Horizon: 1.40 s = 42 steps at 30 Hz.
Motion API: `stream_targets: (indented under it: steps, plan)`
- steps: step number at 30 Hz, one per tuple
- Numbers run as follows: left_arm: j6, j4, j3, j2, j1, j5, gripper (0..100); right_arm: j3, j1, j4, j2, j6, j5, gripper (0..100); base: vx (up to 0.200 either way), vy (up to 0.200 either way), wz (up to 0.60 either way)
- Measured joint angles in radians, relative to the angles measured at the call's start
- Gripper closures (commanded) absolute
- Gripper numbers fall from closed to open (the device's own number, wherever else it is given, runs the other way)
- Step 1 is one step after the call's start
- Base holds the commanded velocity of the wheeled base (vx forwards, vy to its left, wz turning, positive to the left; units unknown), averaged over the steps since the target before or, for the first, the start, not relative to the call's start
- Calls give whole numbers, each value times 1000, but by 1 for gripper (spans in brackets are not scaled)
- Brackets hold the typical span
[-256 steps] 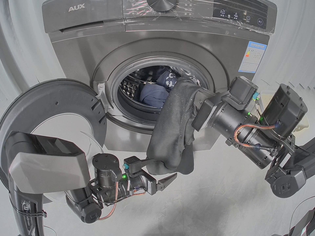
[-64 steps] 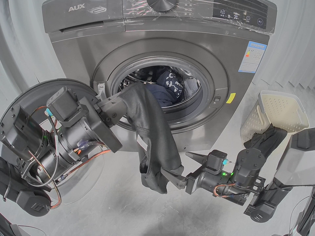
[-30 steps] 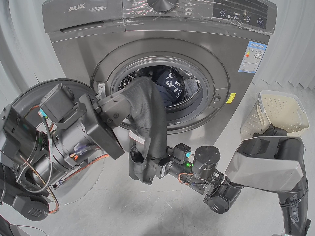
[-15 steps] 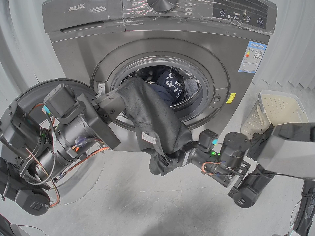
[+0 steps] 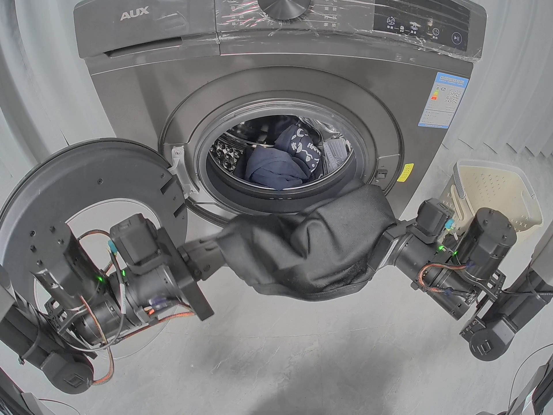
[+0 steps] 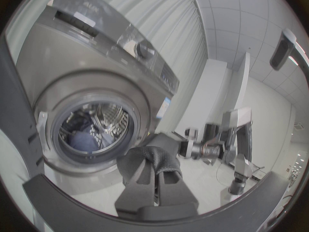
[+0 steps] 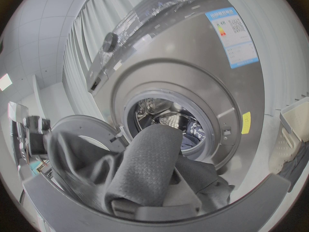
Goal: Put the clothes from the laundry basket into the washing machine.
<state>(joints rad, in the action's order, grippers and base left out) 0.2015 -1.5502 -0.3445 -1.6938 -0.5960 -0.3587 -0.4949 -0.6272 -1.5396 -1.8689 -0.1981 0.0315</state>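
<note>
A dark grey garment [image 5: 311, 249] hangs stretched sideways between my two grippers, just below and in front of the washing machine's [image 5: 271, 64] open drum mouth. My left gripper [image 5: 216, 255] is shut on its left end; in the left wrist view the cloth [image 6: 151, 155] bunches over the left gripper [image 6: 157, 174]. My right gripper [image 5: 383, 243] is shut on the right end, its fingers covered by draped fabric [image 7: 145, 168]. Navy clothes [image 5: 276, 165] lie inside the drum. The cream laundry basket [image 5: 495, 194] stands on the floor to the right.
The round machine door [image 5: 86, 180] stands swung open at the left, behind my left arm. A dark garment [image 7: 296, 165] hangs at the basket [image 7: 289, 136]. Grey floor [image 5: 299, 353] lies open in front of the machine.
The left gripper dropped from the drum rim to below the opening. The right gripper rose and swung right with the garment's lower end, so the cloth now spans sideways between them.
</note>
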Motion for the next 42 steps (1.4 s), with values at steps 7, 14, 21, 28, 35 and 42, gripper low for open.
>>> stream_targets:
  steps: [7,14,21,28,35,42]
  plan:
    - [-128,0,64,-80,1,-11,100,1,-30,0,43,-3,0,100,0,0,0]
    - [-191,1,78,-163,26,-10,0,-2,-36,0,52,-3,0,100,0,0,0]
    - [-197,0,88,-191,35,-6,0,-10,-32,0,57,0,1,100,0,0,0]
    - [-222,-1,221,-201,8,-4,0,-38,-10,3,56,1,1,100,0,0,0]
    - [-254,0,278,-211,-26,-12,0,-82,-1,11,46,4,3,100,0,0,0]
    - [-246,-1,160,-234,-44,-7,0,-89,-12,13,34,8,4,100,0,0,0]
